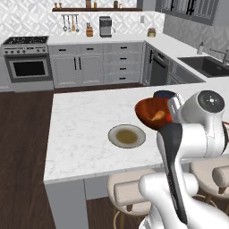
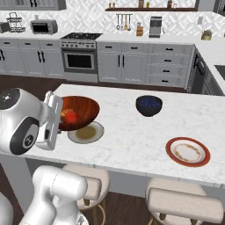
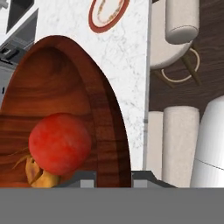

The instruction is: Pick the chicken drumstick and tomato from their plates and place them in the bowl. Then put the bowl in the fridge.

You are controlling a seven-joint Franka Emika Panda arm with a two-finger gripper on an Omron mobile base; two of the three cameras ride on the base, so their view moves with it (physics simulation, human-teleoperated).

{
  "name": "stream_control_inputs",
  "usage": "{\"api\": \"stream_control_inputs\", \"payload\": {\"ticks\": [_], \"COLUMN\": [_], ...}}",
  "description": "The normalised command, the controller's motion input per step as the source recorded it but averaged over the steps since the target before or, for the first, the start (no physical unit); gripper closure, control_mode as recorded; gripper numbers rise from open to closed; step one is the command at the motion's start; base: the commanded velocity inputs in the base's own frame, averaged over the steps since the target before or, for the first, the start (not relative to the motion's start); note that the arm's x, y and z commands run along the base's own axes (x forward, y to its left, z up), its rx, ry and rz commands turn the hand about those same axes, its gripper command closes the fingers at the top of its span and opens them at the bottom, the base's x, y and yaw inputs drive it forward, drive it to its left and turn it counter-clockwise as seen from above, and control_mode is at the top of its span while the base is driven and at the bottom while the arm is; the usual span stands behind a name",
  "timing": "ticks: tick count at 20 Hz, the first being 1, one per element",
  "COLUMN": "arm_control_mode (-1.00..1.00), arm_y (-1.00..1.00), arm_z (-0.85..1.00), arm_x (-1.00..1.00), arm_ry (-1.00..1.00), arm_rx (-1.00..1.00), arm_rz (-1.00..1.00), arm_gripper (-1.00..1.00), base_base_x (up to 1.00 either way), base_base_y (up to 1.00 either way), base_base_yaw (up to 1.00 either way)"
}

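Transport is the step in hand, judging by the contents: the wide reddish-brown wooden bowl (image 2: pixel 79 112) already cradles the glossy red tomato (image 3: pixel 60 144) and orange-tan chicken drumstick (image 1: pixel 157 116), tilted above the white marble counter (image 2: pixel 127 140) beside the olive-grey plate (image 2: pixel 86 132). The gripper (image 3: pixel 113 177) looks clamped on its rim. Keeping the bowl level should stop the tomato rolling out.

Grey cabinets (image 1: pixel 77 68), marble island counter (image 1: pixel 85 134), dark wood floor (image 1: pixel 22 147).
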Motion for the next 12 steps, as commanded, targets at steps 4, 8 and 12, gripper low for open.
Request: {"api": "stream_control_inputs", "payload": {"ticks": [4,8,12], "arm_control_mode": [-1.0,-1.0,1.0], "arm_y": [0.0,0.0,0.0], "arm_z": [0.0,0.0,0.0], "arm_x": [0.0,0.0,-0.02], "arm_ry": [0.0,0.0,0.0], "arm_rx": [0.0,0.0,0.0], "arm_rz": [0.01,0.0,0.0], "arm_gripper": [1.0,1.0,1.0], "base_base_x": [0.0,0.0,-0.17], "base_base_y": [0.0,0.0,0.03], "base_base_yaw": [0.0,0.0,0.0]}}
